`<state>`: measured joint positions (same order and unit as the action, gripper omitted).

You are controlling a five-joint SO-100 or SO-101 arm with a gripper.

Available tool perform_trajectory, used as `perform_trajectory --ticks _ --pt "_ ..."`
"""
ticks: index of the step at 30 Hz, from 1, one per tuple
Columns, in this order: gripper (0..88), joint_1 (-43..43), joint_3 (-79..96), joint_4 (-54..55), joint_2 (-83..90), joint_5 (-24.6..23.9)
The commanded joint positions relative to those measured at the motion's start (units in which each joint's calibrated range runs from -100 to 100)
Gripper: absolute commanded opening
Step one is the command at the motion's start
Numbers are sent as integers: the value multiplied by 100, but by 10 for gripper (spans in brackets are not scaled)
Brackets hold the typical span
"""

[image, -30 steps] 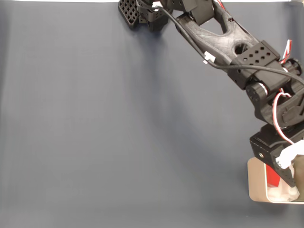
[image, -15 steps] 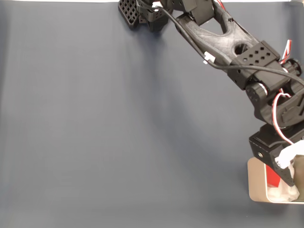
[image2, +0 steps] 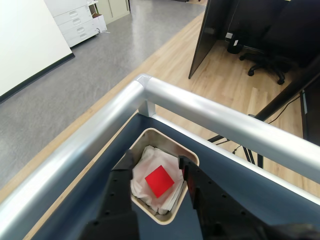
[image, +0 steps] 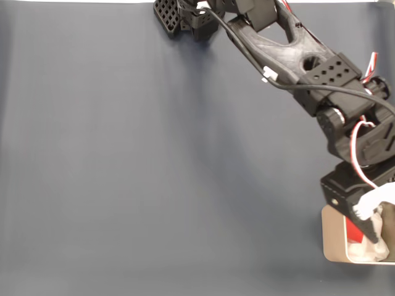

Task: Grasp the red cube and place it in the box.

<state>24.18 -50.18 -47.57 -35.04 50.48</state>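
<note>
Even, diffuse light is falling on the surface (image: 154, 172) in the fixed view; the arm (image: 296, 55) is casting a soft shadow beside itself; in the wrist view the rail (image2: 220, 117) is showing pale glare; focus is holding sharp.

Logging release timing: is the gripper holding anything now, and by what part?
Nothing. The gripper is open, and the red cube lies free on the padding in the box.

No text, label, brand, number or sign can be read in either view; the black arm parts, the box and the red cube carry plain, unmarked surfaces as far as the views show.
</note>
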Motion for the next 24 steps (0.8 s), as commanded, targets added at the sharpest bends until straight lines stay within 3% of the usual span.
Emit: perform_trajectory --ticks 1,12,24 --pt "0 -337 201 143 852 15" --pt "0 -1367 2500 495 2820 83" --pt "0 -2113 6186 856 5904 29"
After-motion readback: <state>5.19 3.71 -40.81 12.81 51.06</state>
